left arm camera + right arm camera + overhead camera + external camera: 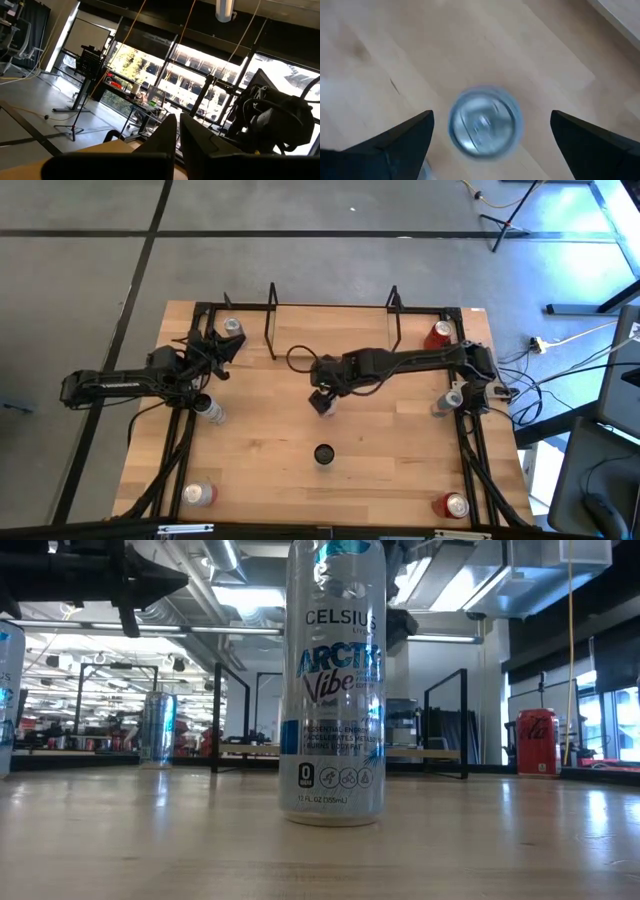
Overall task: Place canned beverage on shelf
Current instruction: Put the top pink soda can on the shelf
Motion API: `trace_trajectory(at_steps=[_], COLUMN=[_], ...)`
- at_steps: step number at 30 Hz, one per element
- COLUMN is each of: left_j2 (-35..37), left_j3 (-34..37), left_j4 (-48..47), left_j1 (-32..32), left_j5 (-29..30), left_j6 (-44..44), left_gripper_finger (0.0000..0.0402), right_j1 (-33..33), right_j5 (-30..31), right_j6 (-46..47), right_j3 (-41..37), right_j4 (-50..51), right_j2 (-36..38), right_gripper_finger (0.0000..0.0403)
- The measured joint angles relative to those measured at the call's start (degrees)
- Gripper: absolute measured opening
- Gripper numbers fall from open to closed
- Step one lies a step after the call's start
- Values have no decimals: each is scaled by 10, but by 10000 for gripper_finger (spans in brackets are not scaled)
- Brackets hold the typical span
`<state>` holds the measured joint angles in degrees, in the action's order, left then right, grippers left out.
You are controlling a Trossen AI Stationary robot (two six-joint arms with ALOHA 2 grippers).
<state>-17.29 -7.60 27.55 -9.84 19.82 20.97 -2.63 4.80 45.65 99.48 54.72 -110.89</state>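
The step in hand looks like the approach to a grasp: nothing is held yet, and no can stands on the shelf. Nearest the low camera, a tall Celsius can (332,680) stands upright on the counter (390,450), label facing that camera; in the high view it seems to be the dark-topped can at the counter's near middle, though that match is a judgement. Just beyond it, the right claw (322,402) hangs over the counter's centre with its fingers spread wide and empty. Its wrist view looks straight down on a silver canned beverage (486,121), which sits between the two fingers. That can stands on end, long axis vertical, its lid and pull tab pointing up at the claw.

The next move probably calls for a straight descent, keeping the can centred, then a closing on its sides without tipping it, and a lift toward the shelf (332,330) at the far edge.

The left claw (215,355) waits near the far left corner, fingers closed on nothing, beside another silver can (232,327)
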Motion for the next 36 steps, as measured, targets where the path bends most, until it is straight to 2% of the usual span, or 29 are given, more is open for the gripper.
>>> trace_trajectory(at_steps=[13,21,25,31,36], left_j2=[0,-1,-1,-1,-1], left_j3=[0,0,0,0,0], left_j4=[-14,-22,-22,-23,-23], left_j1=[0,0,0,0,0], left_j5=[4,5,5,5,5], left_j6=[13,14,14,14,14], left_gripper_finger=[16,16,16,16,16], right_j1=[-14,-15,-14,-11,-10], right_j5=[23,17,10,-5,-27], right_j6=[61,35,17,-41,-166], right_j3=[0,-1,0,0,1], right_j4=[-4,-8,6,8,18], right_j2=[-34,-47,-52,-54,-54], right_gripper_finger=[386,382,348,251,248])
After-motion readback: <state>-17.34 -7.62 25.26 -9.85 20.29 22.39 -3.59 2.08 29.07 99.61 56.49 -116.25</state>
